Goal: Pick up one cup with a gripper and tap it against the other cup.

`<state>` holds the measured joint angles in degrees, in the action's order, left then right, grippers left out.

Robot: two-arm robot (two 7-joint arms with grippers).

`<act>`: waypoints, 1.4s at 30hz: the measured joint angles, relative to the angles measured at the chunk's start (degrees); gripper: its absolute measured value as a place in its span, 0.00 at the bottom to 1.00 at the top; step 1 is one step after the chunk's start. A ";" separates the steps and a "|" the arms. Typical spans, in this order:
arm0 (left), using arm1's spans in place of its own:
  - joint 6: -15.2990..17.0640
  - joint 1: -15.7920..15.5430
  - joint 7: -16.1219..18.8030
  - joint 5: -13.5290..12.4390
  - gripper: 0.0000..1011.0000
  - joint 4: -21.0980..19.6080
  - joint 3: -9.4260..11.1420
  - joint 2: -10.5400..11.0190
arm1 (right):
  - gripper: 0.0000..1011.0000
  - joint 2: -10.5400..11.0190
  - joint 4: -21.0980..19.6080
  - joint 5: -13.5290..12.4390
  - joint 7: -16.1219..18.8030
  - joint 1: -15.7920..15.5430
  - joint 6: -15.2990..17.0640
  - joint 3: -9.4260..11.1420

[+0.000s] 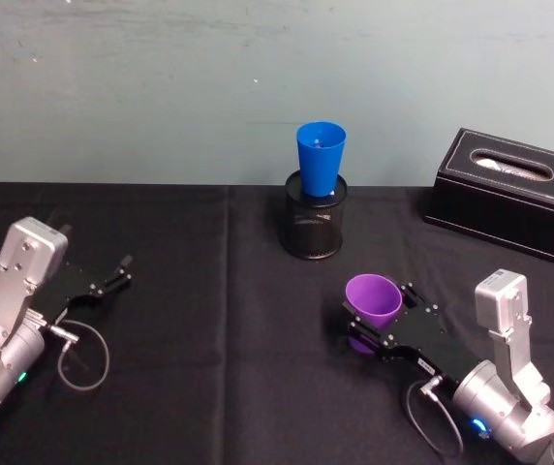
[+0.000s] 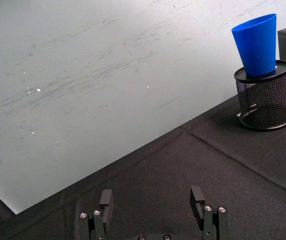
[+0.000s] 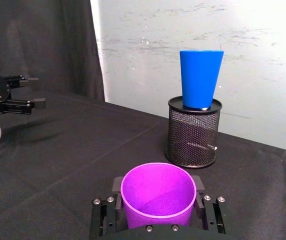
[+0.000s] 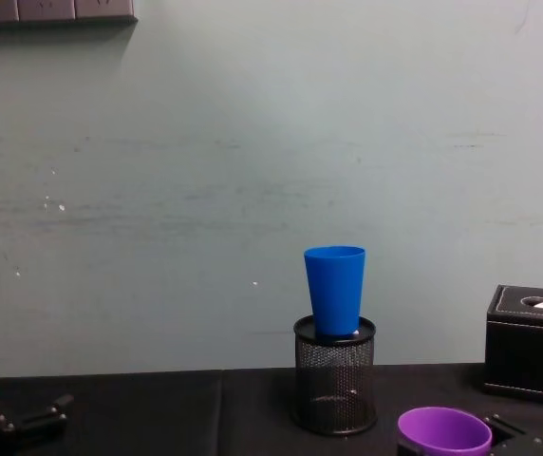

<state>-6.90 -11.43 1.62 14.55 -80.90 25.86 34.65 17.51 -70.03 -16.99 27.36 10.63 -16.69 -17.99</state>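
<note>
Purple cup [image 1: 373,298] is sitting toward the near right corner of the black-clothed table [image 1: 209,339], and my right gripper [image 1: 379,312] is pinching it, one finger on each side of its body, mouth tipping a little toward the table's middle. I cannot tell whether its base is resting on the cloth or riding just above it. The blue cup [image 1: 320,155] is standing upright with its foot on the closed top of an upturned black mesh pen holder [image 1: 314,225], close to the far edge near the middle and well apart from the purple one. My left gripper [image 2: 151,197] is idling by the left edge with its fingers spread and nothing between them. I am reading this as the grasp being made and the carry not yet begun. Next I am looking to raise the purple cup to the blue cup's level and bring it across gently, since that perched tumbler looks easy to topple; the black box [image 1: 509,189] at the far right corner is lying outside that path.
</note>
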 joint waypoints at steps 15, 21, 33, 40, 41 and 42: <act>0.00 0.00 0.00 0.00 1.00 0.00 0.00 0.00 | 0.73 0.04 -0.08 0.07 -0.09 -0.03 -0.01 -0.01; 0.00 0.00 0.00 0.00 1.00 0.00 0.00 0.00 | 0.72 0.04 -0.08 0.07 -0.11 -0.03 0.00 -0.01; 0.00 0.00 0.00 0.00 1.00 0.00 0.00 0.00 | 0.72 0.04 -0.07 0.07 -0.17 -0.03 0.00 -0.01; 0.00 0.00 0.00 0.00 1.00 0.00 0.00 0.00 | 0.72 0.04 -0.07 0.07 -0.17 -0.03 0.00 -0.01; 0.00 0.00 0.00 0.00 1.00 0.00 0.00 0.00 | 0.72 0.04 -0.07 0.07 -0.17 -0.03 0.00 0.00; 0.00 0.00 0.00 0.00 1.00 0.00 0.00 0.00 | 0.72 0.04 -0.07 0.07 -0.17 -0.03 0.00 -0.01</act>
<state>-6.91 -11.43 1.62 14.55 -80.90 25.86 34.65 17.55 -70.10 -16.92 27.18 10.60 -16.69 -18.00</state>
